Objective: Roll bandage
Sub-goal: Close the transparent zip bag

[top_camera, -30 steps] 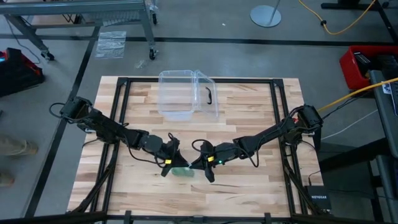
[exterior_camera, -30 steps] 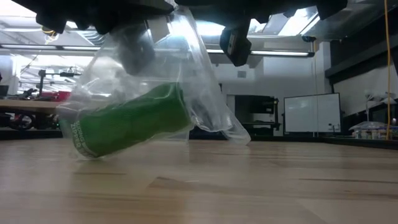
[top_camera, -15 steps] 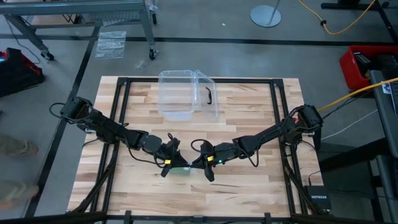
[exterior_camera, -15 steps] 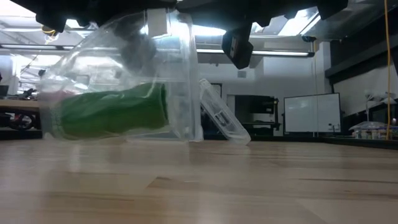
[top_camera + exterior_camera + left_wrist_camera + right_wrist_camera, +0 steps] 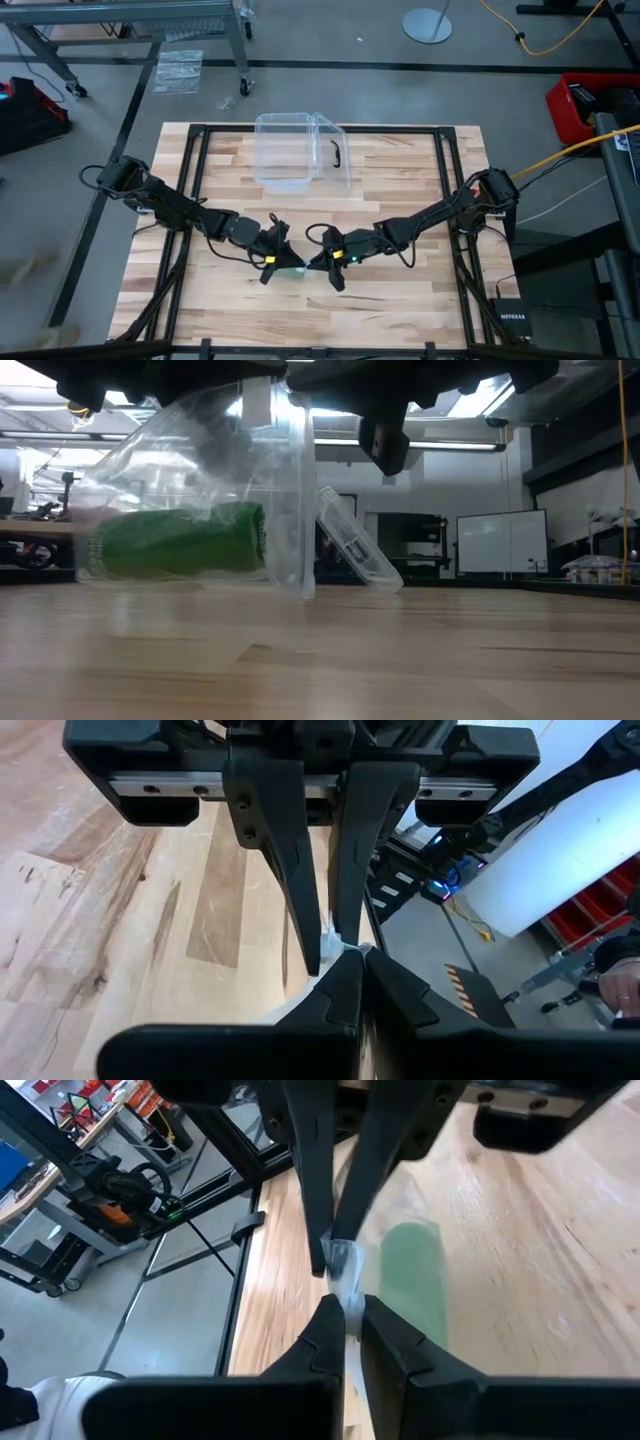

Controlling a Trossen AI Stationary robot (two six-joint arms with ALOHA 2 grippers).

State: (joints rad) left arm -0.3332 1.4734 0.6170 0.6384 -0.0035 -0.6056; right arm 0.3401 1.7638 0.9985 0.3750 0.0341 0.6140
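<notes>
both grippers' fingers pinch shut on the wrapper around the bandage, clear box behind.

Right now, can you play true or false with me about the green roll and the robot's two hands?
1. The green bandage is inside a clear plastic wrapper. True.
2. The left hand and the right hand both pinch the wrapper. True.
3. The bandage lies unrolled in a long flat strip. False: it is a stubby roll.
4. The clear box sits between the two hands. False: it stands farther back on the table.
5. Both hands are wide open. False: both are shut.
</notes>
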